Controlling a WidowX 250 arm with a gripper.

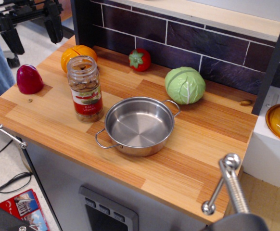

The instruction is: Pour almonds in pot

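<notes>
One pincer (32, 25) beyond counter (217, 159) edge

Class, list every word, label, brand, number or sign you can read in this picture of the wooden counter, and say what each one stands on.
Jar of almonds, red and white label: pale lettering is there, but too blurred to read.
Printed booklet on the floor, lower left: pictures and some print, too small to read.
Buttons on the grey panel under the counter: no legible marks.
Pot, cabbage: no text.
</notes>
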